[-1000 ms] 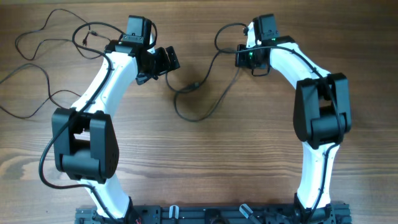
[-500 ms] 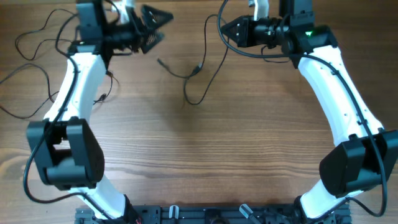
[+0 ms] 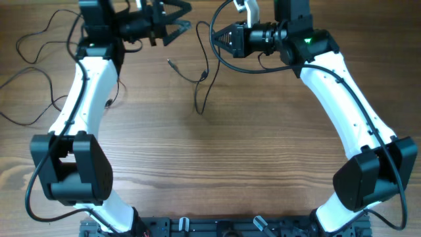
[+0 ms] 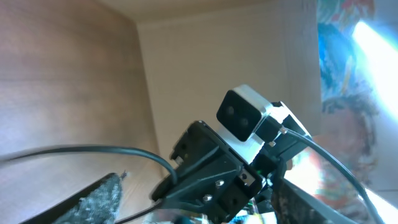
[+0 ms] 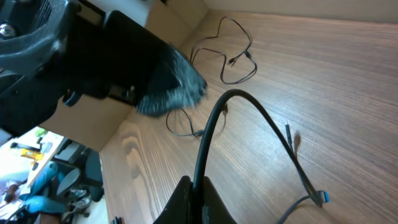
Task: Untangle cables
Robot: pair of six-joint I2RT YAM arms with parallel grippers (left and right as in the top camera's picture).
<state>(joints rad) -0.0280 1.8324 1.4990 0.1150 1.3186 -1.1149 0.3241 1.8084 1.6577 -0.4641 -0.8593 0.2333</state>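
Across wood table [image 3: 230, 164], cables [image 3: 204, 76] trail, L arm [image 3: 82, 92] overlying some.

Two arms [image 3: 85, 92] [image 3: 342, 92], two end effectors [image 3: 185, 16] [image 3: 216, 37], at least two thin black cables [image 3: 205, 76] [image 3: 31, 68], one wooden table [image 3: 230, 164].

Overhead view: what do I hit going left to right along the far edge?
Loose cables → left end effector, open → right end effector, shut on centre cable → right arm. Centre cable overlaps both end effectors, so it is unranked.
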